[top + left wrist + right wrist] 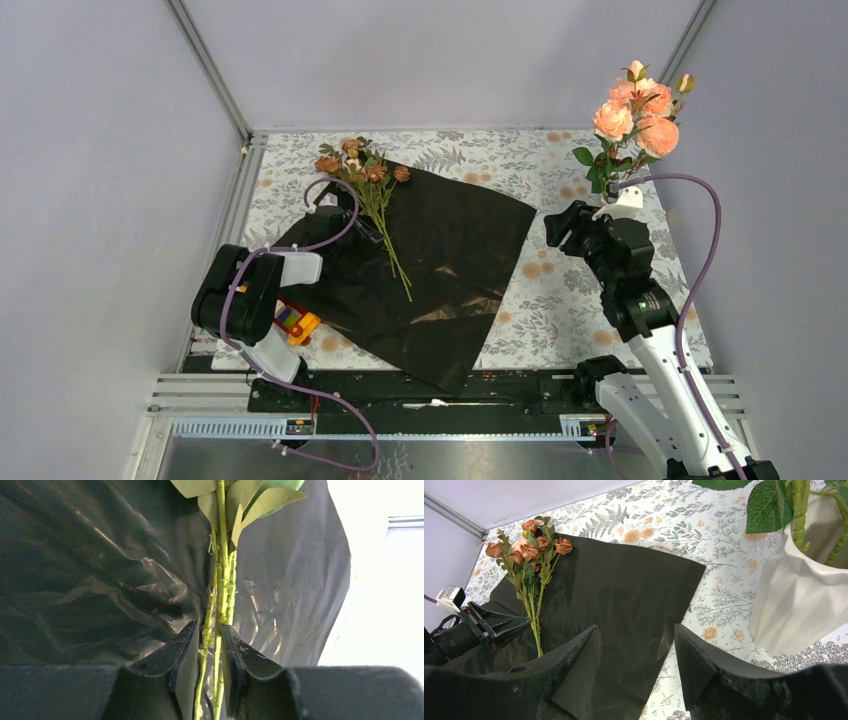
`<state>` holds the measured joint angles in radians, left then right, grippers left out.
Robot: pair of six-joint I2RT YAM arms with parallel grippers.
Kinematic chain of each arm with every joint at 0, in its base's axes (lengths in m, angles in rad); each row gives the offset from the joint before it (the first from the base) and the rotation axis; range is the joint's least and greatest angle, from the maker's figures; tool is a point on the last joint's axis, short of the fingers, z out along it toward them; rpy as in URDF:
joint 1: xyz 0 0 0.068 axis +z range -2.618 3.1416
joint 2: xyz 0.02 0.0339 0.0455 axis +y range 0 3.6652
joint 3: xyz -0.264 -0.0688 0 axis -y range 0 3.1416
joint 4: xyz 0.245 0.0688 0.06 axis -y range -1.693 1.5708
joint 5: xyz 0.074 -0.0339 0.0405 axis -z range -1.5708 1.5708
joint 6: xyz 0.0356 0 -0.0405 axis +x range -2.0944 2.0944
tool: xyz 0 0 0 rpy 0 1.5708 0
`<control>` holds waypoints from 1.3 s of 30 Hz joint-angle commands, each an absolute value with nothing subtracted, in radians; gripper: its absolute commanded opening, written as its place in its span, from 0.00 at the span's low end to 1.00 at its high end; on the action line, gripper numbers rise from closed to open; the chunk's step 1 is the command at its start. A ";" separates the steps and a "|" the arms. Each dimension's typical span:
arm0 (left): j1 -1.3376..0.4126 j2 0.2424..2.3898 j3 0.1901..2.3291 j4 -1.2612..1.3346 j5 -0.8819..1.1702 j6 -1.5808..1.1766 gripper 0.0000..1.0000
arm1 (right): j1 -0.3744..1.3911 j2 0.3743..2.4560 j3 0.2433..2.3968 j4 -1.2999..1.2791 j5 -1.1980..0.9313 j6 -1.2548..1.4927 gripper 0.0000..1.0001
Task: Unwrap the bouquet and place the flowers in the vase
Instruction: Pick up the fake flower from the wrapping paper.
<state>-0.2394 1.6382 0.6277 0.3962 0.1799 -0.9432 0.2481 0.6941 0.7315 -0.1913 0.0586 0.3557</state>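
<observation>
Brown-orange flowers (362, 172) with thin green stems (220, 580) lay on flat black paper (455, 270); left jaws narrowly flanked the stems, grip uncertain; right jaws gaped empty.

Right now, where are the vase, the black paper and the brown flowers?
vase (796, 600), right wrist view, its white side
black paper (455, 255), top view, its bare middle
brown flowers (352, 165), top view, the blooms
</observation>
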 commanded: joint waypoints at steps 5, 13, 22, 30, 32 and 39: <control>-0.238 1.663 0.674 0.463 0.181 -0.939 0.28 | 0.257 0.693 0.758 -0.180 0.052 0.346 0.63; -0.237 1.710 0.699 0.479 0.188 -0.937 0.28 | 0.256 0.700 0.766 -0.181 0.048 0.346 0.63; -0.237 1.735 0.715 0.477 0.181 -0.937 0.22 | 0.257 0.697 0.764 -0.187 0.050 0.346 0.63; -0.238 1.752 0.713 0.503 0.178 -0.966 0.09 | 0.258 0.678 0.772 -0.205 0.062 0.339 0.63; -0.237 1.729 0.695 0.529 0.182 -0.974 0.04 | 0.258 0.672 0.772 -0.209 0.067 0.337 0.63; -0.238 1.593 0.638 0.522 0.178 -0.970 0.00 | 0.258 0.664 0.770 -0.211 0.066 0.338 0.63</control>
